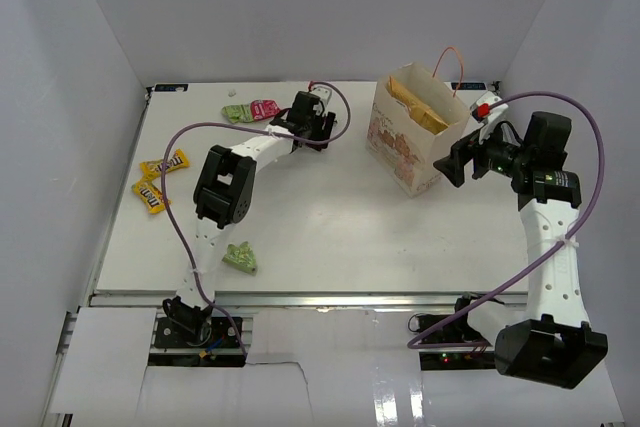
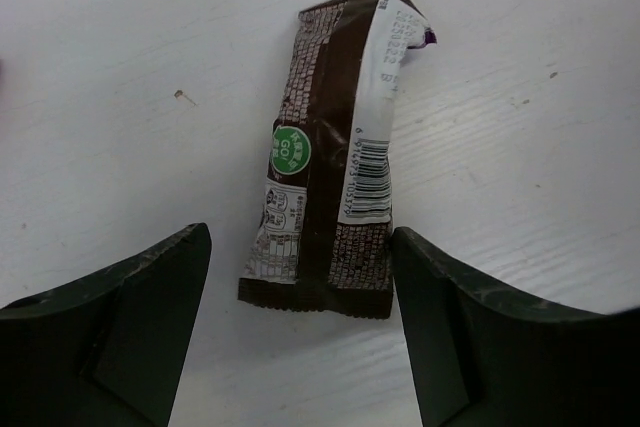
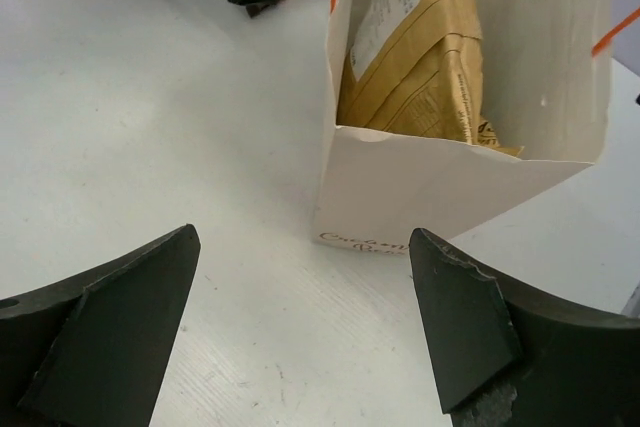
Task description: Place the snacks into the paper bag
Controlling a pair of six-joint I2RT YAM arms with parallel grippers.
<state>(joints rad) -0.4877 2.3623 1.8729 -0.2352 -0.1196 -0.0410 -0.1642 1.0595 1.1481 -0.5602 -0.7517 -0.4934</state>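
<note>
**Dark brown packet (image 2: 330, 147) between the open left end effector's (image 2: 300, 247) fingers**

On the white worktop (image 1: 330, 227), two yellow M&M's packets (image 1: 165, 164) lie by the left edge, with a pale green packet (image 1: 241, 258) nearer the arm bases. A green packet (image 1: 235, 112) and a pink-red packet (image 1: 263, 108) touch at the far side. Just right of them, the left end effector hangs spread wide and grips nothing. The dark brown packet lies flat, its near end between the fingertips. Further right, the paper bag (image 1: 405, 142) stands upright with the tan chip bag (image 1: 420, 107) inside. The right end effector (image 3: 302, 235) is spread wide and empty beside the bag.
</note>
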